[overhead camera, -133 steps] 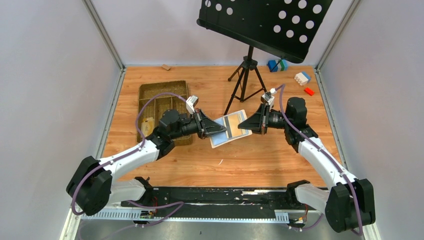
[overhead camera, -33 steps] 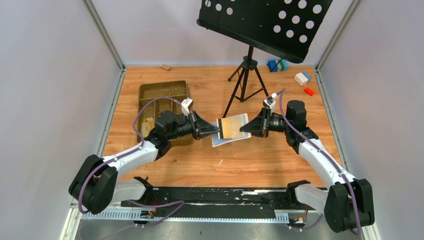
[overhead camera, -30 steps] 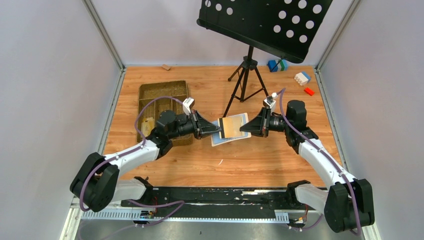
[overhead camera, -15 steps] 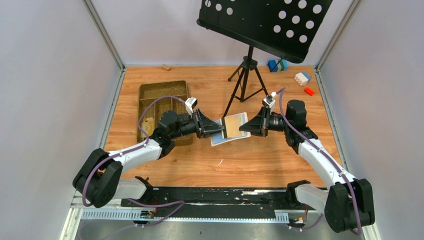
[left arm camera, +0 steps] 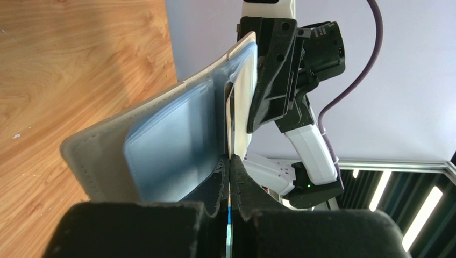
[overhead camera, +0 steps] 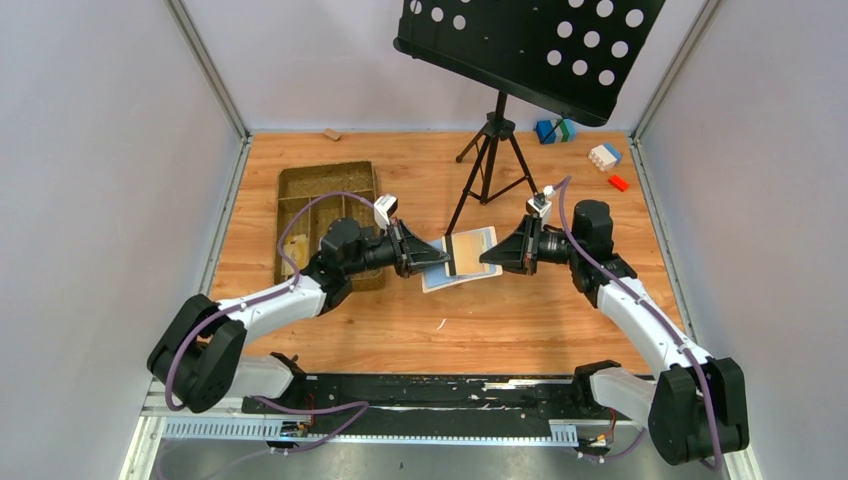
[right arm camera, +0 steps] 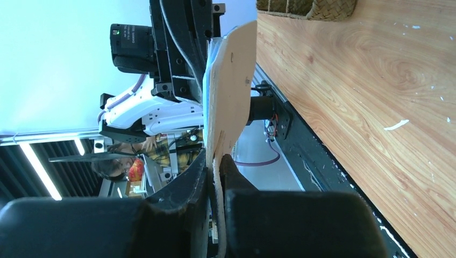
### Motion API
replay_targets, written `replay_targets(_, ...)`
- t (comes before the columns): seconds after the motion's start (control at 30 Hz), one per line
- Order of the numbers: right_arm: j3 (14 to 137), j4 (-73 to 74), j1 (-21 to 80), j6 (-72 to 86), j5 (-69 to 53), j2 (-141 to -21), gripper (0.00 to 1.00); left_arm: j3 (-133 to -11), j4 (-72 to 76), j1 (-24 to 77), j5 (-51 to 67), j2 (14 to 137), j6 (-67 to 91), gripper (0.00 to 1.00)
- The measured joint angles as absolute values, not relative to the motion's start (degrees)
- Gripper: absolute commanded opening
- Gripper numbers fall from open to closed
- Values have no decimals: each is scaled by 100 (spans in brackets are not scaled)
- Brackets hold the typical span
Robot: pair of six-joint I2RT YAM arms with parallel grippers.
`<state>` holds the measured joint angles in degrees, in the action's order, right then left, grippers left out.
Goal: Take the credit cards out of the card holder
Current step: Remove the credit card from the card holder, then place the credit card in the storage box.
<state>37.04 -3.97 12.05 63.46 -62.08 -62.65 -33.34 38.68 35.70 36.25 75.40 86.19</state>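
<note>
The cream-beige card holder (overhead camera: 481,243) hangs open above the table between both grippers, its light blue inside (left arm camera: 177,142) towards the left wrist camera. My right gripper (overhead camera: 485,257) is shut on the holder's right edge (right arm camera: 230,86); its jaws (right arm camera: 216,160) pinch the cream cover. My left gripper (overhead camera: 440,262) is shut on an orange-tan card with a dark stripe (overhead camera: 456,252). In the left wrist view the card (left arm camera: 229,118) is edge-on between the closed fingertips (left arm camera: 229,161), beside the holder's blue pocket. Other cards are hidden.
A woven brown tray (overhead camera: 325,195) lies at the left with a yellowish item (overhead camera: 295,252) in it. A music stand's tripod (overhead camera: 490,150) stands just behind the holder. Toy blocks (overhead camera: 605,156) lie at the back right, a small wooden piece (overhead camera: 331,134) at the back edge.
The left gripper stayed shut on the striped card in the holder. Over the last second it moved the card only slightly. The right gripper kept hold of the holder.
</note>
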Motion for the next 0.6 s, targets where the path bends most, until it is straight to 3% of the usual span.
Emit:
replay_targets(0.27, 3977, 679, 980, 5592, -6075, -6381, 0, -3148, 2805, 3103, 3756, 6818, 8149, 0)
replay_targets(0.4, 4263, 1575, 825, 4838, -5723, -6578, 0, -3697, 598, 2744, 3662, 6501, 6947, 0)
replay_targets(0.6, 4283, 2370, 781, 4200, -5286, -6678, 0, -5677, -3037, 2344, 2587, 6807, 4694, 0)
